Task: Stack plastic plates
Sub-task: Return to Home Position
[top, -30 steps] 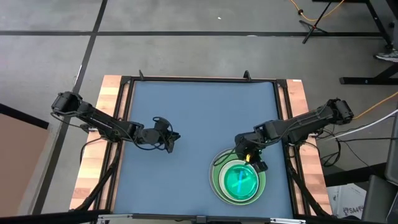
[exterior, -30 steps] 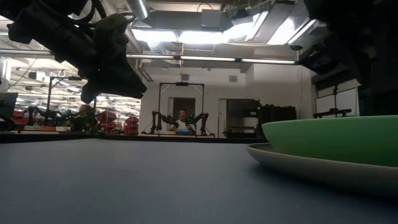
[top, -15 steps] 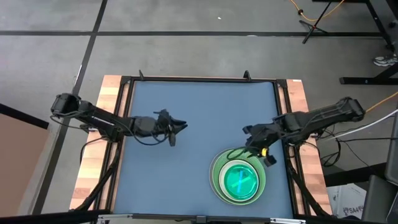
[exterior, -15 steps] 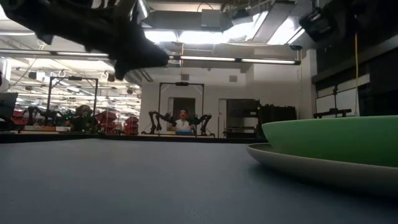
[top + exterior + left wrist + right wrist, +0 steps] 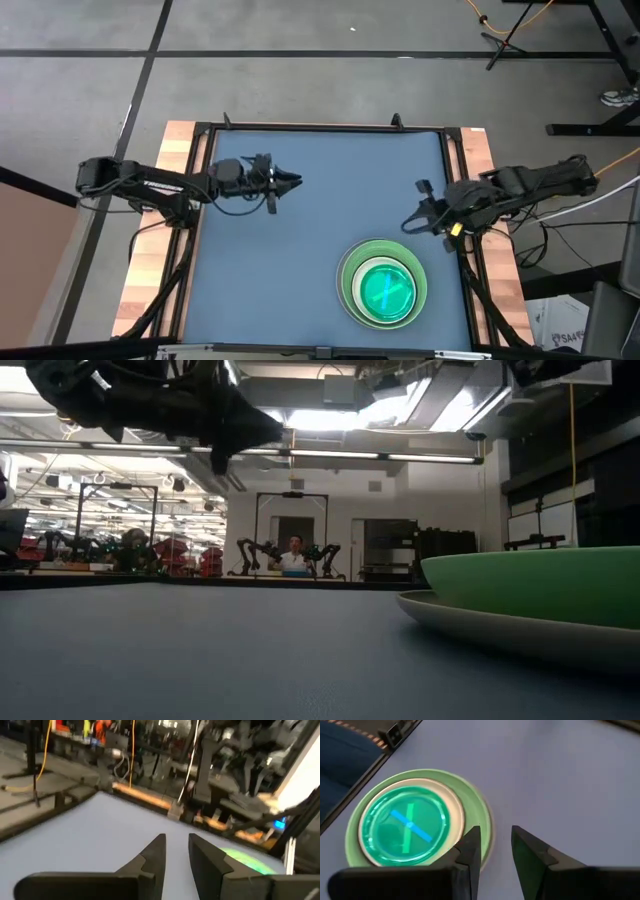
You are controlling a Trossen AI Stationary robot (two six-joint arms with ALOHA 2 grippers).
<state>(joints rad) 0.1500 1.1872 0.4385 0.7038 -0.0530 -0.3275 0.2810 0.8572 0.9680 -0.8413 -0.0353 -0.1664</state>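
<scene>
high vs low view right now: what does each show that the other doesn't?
High only: the whole table, the right gripper clear of the stack near the table's right edge, and the stack's top face with the translucent top plate centred in it.
Low only: the room behind with a person, and the stack side-on, the light green plate sitting in the grey plate.
Both: the plate stack and the left gripper above the table.
</scene>
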